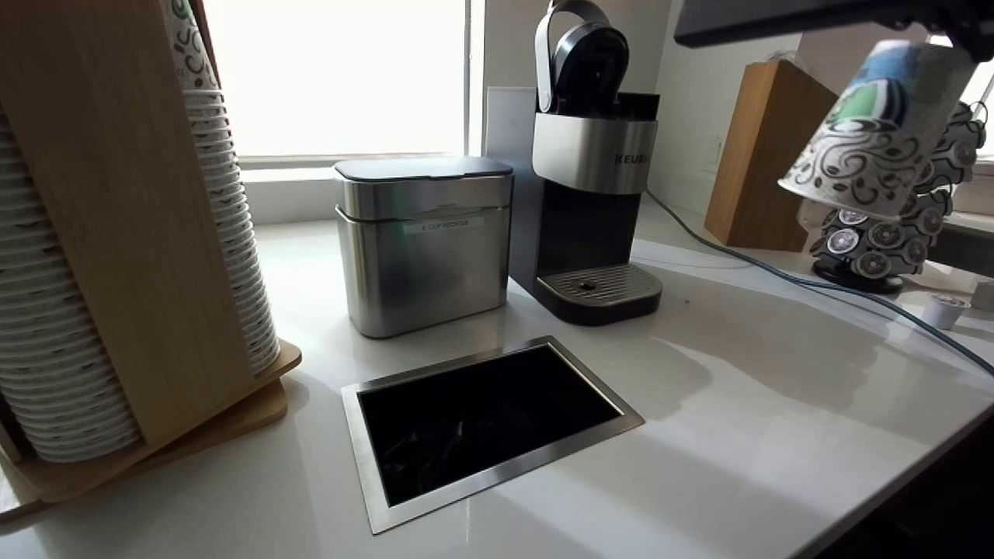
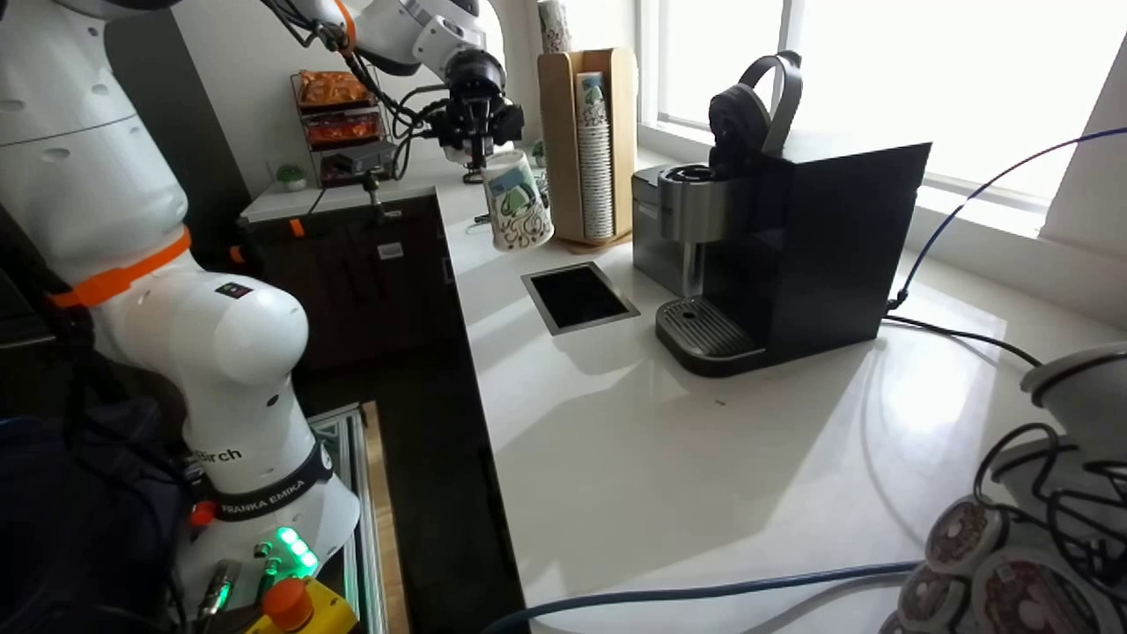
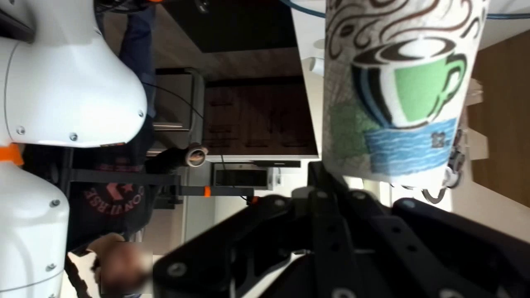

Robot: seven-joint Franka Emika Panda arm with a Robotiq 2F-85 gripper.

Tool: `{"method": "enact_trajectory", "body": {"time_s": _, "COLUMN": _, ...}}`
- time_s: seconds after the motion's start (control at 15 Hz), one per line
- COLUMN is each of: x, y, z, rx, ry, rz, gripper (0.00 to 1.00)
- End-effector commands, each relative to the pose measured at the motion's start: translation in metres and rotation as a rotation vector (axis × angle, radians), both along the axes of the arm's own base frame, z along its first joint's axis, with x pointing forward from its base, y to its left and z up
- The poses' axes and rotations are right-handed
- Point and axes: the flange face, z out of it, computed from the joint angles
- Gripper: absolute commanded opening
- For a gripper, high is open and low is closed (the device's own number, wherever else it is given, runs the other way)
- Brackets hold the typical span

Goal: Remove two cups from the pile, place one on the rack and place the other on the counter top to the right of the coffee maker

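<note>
Tool (image 2: pixel 480 158) closed tight, pinching tilted mouth-down paper cup (image 2: pixel 518 209) by its narrow end, clear of bench (image 2: pixel 634 458); pile (image 2: pixel 597 189) and coffee maker (image 2: pixel 797 251) stand toward bench's back edge.

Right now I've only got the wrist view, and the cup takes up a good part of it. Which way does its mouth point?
Observer: Down, at a slant. In an exterior view the cup tilts with its wider rim at the lower end, which your frame cuts off.
Operator: Good to know. And the coffee maker, is it closed up?
Observer: No, its lid stands raised in both exterior views.
Operator: What's between it and the pile?
Observer: The metal bin stands between them on the counter top.
</note>
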Motion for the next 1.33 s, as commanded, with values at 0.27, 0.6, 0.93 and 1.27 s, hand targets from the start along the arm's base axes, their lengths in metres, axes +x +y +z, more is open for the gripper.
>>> {"method": "enact_trajectory", "body": {"time_s": 0.27, "x": -0.02, "y": -0.104, "z": -0.05, "rx": -0.03, "ry": 0.003, "rz": -0.208, "gripper": 0.01}}
{"method": "enact_trajectory", "body": {"time_s": 0.6, "x": -0.012, "y": -0.122, "z": -0.059, "rx": -0.115, "ry": -0.035, "rz": -0.277, "gripper": 0.01}}
{"method": "enact_trajectory", "body": {"time_s": 0.93, "x": 0.011, "y": -0.183, "z": -0.097, "rx": -0.231, "ry": 0.046, "rz": -0.257, "gripper": 0.01}}
{"method": "enact_trajectory", "body": {"time_s": 1.27, "x": 0.037, "y": -0.225, "z": -0.157, "rx": -0.237, "ry": 0.137, "rz": -0.293, "gripper": 0.01}}
